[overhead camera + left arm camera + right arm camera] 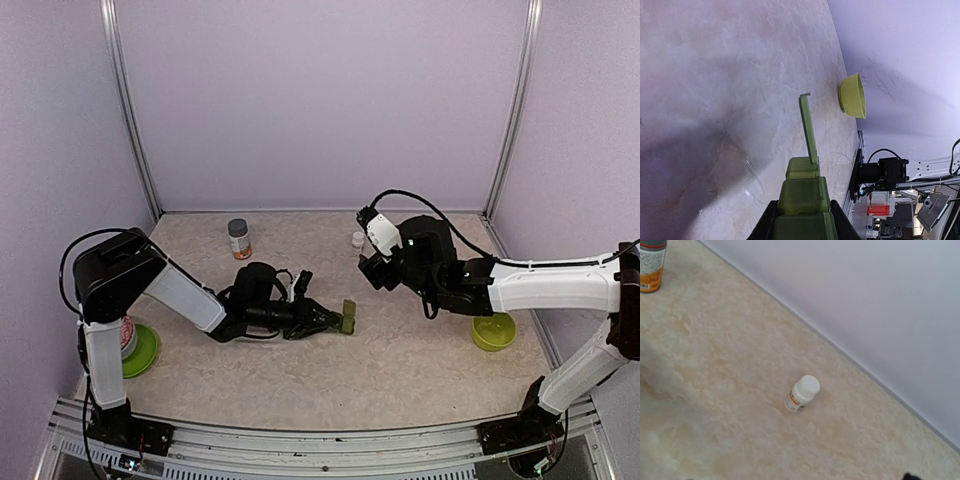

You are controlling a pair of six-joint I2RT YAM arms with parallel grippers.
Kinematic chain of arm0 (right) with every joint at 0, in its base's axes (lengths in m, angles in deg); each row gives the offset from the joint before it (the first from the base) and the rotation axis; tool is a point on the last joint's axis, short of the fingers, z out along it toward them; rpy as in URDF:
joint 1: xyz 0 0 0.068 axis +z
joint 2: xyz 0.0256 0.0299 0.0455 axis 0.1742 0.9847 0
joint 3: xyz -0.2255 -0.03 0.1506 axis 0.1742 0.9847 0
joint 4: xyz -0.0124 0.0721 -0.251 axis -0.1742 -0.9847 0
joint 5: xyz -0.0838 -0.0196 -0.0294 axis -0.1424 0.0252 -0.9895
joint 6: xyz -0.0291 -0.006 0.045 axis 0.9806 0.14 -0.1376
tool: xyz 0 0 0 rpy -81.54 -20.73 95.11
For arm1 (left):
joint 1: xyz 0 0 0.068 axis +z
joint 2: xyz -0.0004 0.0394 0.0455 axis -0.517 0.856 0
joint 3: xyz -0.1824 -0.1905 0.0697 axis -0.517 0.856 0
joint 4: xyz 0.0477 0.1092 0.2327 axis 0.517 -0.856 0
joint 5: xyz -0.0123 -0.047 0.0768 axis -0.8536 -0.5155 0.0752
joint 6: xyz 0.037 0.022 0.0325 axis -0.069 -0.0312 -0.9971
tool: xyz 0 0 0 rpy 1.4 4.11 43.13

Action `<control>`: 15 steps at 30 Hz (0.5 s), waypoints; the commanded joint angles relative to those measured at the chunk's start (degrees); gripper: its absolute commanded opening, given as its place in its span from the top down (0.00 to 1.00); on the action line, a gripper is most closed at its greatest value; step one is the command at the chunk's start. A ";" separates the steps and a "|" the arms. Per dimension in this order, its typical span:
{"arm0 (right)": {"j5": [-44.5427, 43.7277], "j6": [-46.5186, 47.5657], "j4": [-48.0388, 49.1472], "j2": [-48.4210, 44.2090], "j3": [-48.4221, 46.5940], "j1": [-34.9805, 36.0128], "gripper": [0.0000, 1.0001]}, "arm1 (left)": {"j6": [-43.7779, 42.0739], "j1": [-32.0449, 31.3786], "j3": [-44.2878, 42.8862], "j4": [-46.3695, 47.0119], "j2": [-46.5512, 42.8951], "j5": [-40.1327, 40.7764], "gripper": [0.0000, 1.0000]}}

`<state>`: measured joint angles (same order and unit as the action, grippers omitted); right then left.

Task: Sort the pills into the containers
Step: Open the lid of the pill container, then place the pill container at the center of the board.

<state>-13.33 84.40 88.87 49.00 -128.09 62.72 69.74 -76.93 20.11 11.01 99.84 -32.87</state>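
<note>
Snugly in left pincer point(335, 321), pill box point(803, 192)

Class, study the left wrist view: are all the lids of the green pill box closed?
No, the lid at the far end of the pill box stands flipped open.

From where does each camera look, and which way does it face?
Top external: above and behind the arms, looking down on the table; both arms show.
Left wrist: low over the table, looking along the pill box toward the lime bowl; its fingers show.
Right wrist: looking down at the white bottle; hardly any robot shows.
Shared: top and right wrist both see that bottle.
</note>
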 commanded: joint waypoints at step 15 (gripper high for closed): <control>-0.58 -0.55 2.83 -1.29 1.66 -0.23 0.12 | -7.74 -2.98 -5.82 -14.45 0.45 8.02 0.60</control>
<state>-13.60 84.40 90.02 49.00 -127.15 62.72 63.34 -79.58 15.23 -2.12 99.86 -26.14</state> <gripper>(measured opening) 0.876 0.374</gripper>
